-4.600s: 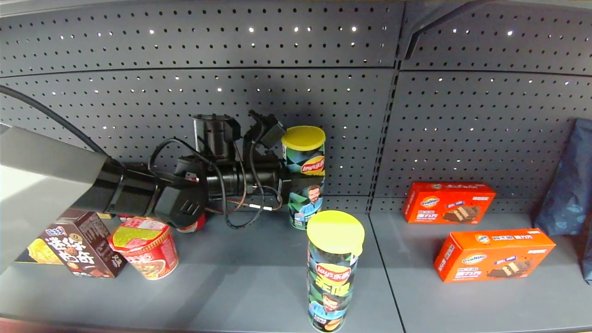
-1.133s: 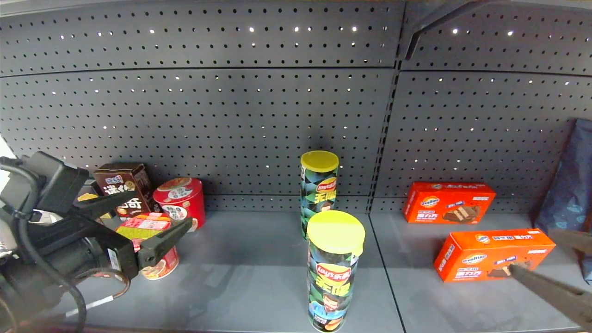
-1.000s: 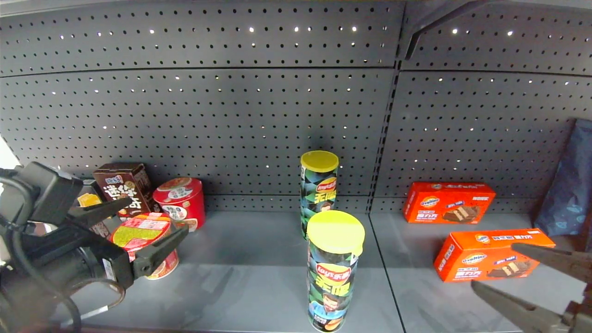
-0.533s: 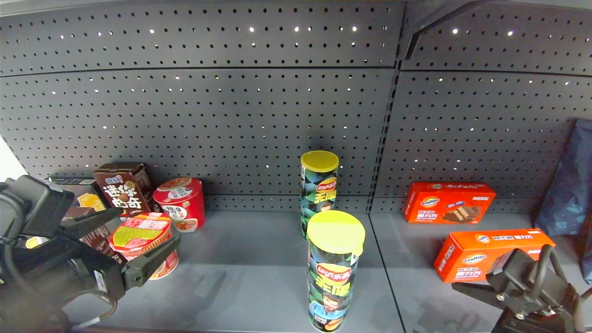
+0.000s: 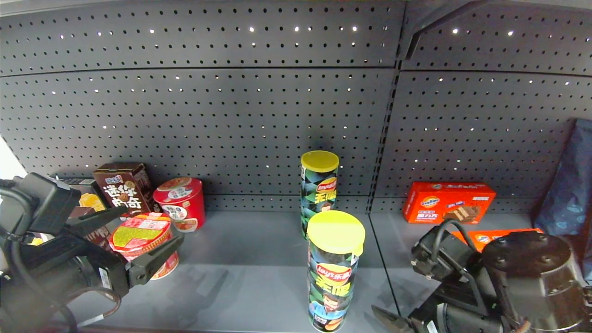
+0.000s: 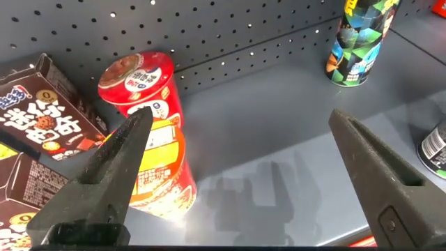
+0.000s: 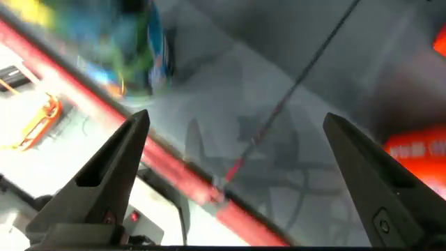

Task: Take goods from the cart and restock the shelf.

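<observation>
- The left gripper (image 5: 152, 225) hangs at the left front of the shelf (image 5: 259, 277), fingers spread wide and holding nothing. In its wrist view the gap between the fingers opens over bare shelf. The front noodle cup (image 5: 145, 240) sits just beside one finger, not between the two.
- Behind that cup, the brown snack boxes (image 5: 122, 185) and the rear noodle cup (image 5: 180, 201) stand against the pegboard back (image 5: 231, 115).
- Mid-shelf, the rear crisp can (image 5: 319, 189) and the front crisp can (image 5: 334, 273) stand upright one behind the other, long axes vertical and yellow lids on. The front one is near the shelf's edge.
- The right gripper (image 7: 235, 120) sits low at the right front, fingers parted and empty. It points down past the shelf's red edge strip (image 7: 174, 164), and the front crisp can is the nearest of the goods to it.
- In the right bay, the rear orange box (image 5: 446, 201) stands near the back and the front orange box (image 5: 490, 237) is partly hidden behind the right arm. A dark blue bag (image 5: 566, 185) leans at the far right.
- Judgement: with both grippers empty, the next item must come from the cart, away from the shelf face. The right gripper, angled down and outward, seems better placed, but I cannot tell where the cart lies.
- Every pack carries logos and printed characters, and I leave that print unread.
</observation>
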Controlling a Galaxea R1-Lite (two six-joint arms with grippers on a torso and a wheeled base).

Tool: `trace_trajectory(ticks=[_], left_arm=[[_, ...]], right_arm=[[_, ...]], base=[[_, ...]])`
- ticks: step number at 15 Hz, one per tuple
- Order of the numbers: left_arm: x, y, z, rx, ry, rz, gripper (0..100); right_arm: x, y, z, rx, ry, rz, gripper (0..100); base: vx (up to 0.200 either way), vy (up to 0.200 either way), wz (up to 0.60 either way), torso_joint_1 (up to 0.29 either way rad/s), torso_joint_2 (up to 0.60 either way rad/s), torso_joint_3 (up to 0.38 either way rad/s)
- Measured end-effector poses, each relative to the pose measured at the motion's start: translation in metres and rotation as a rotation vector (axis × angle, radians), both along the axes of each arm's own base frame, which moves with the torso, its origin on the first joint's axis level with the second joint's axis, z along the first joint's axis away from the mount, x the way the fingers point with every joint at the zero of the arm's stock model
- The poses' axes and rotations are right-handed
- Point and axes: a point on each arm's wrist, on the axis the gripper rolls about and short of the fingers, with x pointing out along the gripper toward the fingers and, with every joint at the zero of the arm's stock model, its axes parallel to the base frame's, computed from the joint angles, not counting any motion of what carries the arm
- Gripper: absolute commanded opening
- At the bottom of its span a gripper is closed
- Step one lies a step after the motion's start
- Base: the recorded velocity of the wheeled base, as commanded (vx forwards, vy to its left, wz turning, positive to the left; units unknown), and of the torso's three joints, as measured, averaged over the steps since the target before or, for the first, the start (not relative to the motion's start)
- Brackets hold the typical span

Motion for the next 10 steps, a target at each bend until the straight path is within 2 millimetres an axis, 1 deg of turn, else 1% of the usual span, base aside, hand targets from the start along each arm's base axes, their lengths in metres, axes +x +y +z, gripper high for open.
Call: trace_trajectory(ticks=[4,10], left_arm=[[0.002,-0.001,-0.001,0.001,0.007,-0.002,100],[0.008,-0.002,-0.001,0.003,0.015,-0.006,100]], right_arm=[[0.012,0.014,-0.005,-0.024,0.012,-0.009,100],[0.02,0.024,-0.011,-0.037,0.021,-0.009,100]], base=[[0.0,0.0,0.0,0.0,0.0,0.0],[0.0,0.0,0.0,0.0,0.0,0.0]])
